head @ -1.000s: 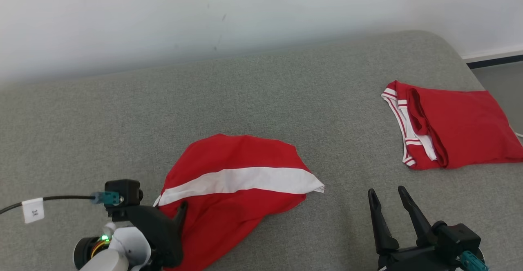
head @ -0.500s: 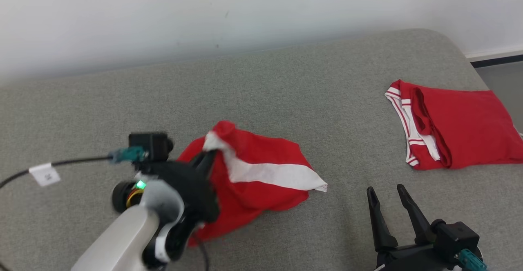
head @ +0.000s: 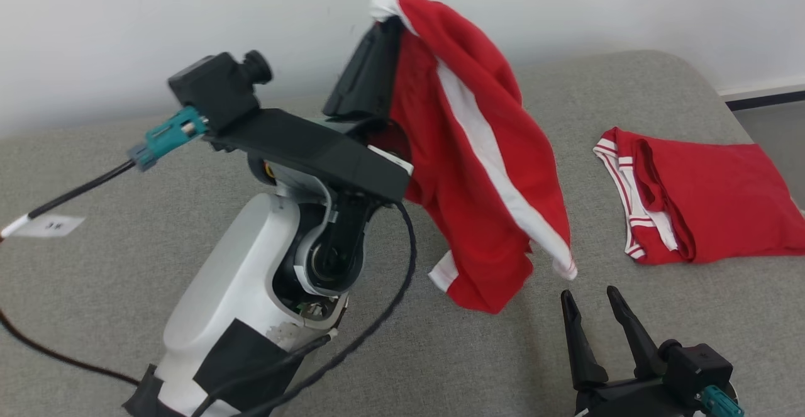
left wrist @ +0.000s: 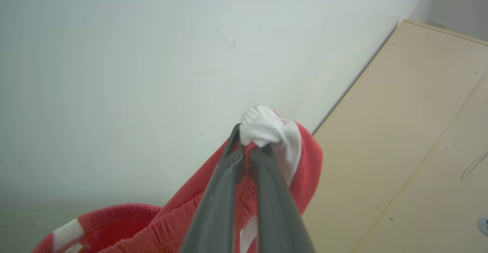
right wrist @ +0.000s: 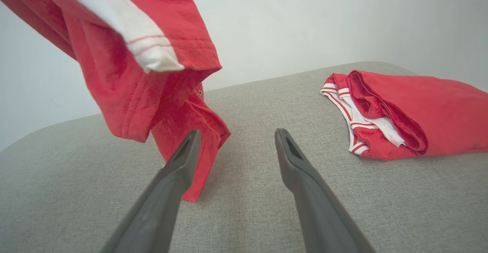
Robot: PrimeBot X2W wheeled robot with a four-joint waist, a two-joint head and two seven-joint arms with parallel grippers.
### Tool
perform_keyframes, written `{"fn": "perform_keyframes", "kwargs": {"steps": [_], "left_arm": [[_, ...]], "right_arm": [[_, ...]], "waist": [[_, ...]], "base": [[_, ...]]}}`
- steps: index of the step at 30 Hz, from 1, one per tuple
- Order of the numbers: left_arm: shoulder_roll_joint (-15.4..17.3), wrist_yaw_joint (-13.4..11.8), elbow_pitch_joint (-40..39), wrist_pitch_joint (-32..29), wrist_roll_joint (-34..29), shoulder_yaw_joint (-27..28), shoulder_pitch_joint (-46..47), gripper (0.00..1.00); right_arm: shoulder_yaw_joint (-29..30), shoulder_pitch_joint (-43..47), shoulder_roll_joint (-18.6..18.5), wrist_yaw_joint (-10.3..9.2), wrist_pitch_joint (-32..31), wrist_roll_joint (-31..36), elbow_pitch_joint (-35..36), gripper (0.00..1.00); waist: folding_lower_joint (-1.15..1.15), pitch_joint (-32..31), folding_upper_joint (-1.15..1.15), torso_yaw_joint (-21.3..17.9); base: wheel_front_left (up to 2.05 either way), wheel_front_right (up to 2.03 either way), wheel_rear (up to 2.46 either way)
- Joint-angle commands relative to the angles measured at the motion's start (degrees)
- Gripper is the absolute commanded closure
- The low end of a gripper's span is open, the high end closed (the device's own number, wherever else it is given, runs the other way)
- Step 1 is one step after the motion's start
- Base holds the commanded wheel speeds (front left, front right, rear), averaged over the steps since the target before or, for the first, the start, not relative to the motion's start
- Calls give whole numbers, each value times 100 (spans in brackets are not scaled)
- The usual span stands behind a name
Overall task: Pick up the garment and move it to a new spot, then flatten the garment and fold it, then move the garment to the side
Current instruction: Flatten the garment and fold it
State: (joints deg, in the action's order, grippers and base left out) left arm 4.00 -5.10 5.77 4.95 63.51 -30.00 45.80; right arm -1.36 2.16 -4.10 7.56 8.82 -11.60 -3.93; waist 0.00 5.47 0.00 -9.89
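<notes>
the grey upholstered surface point(head: 126, 228) spreads under me from edge to edge, with the white wall point(head: 126, 27) right behind it. in my left wrist view a pale beige panel point(left wrist: 419, 131) stands against that wall.

my left arm point(head: 239, 291) rises steeply over the middle of the surface, white shell below and black wrist above. the garment point(head: 478, 172), red with a broad white stripe, hangs from its tip in long folds, up in front of the wall. it drops down toward the surface between my two arms. its lowest corner point(right wrist: 190, 192) sits at or just above the fabric; i cannot tell whether it touches.

a second red piece, folded point(head: 710, 197), lies flat at my far right, white-and-red ribbed trim facing the middle, well apart from the hanging one.

my right gripper point(head: 588, 292) rests low at the lower right. its fingers are spread, point up the view and hold nothing, and the hanging hem is just beside the left finger point(right wrist: 179, 165) in the right wrist view.

my left gripper point(left wrist: 249, 144) is pinched tight on a bunched white edge of the garment, fingers nearly together with cloth between them.

a black cable point(head: 377, 322) loops off the left wrist. the wrist camera point(head: 220, 83) sits on top with a teal connector point(head: 166, 137) beside it. a small white label point(head: 47, 225) hangs on the cable at the far left.
</notes>
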Motion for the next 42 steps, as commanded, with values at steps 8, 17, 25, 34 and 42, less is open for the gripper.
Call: {"fn": "perform_keyframes", "kwargs": {"steps": [8,17,25,34,42], "left_arm": [[722,-694,619,-76,-44,51,-1311,100],[1857,-1158,680,-652,-369,-366,-2668,100],[1778,-1281,800,-77,-482,-237,-3000,100],[1605,-1211,948,110,-514,-246,-2841,100],[1806,-1467,1216,252,-988,-439,-2664,0]], "right_arm": [[-42,70,46,-12,36,-54,-28,0],[4,88,8,-12,-16,-28,19,0],[-154,116,-94,-12,-531,-95,-76,0],[-450,-120,-176,-12,-1746,-149,-328,0],[-524,-405,-66,-12,-2036,-78,-479,0]], "waist": [[0,-45,0,152],[0,-62,0,519],[0,-42,0,599],[0,78,0,518],[0,165,0,568]], "base": [[0,0,0],[0,0,0],[0,0,0],[0,0,0],[0,0,0]]}}
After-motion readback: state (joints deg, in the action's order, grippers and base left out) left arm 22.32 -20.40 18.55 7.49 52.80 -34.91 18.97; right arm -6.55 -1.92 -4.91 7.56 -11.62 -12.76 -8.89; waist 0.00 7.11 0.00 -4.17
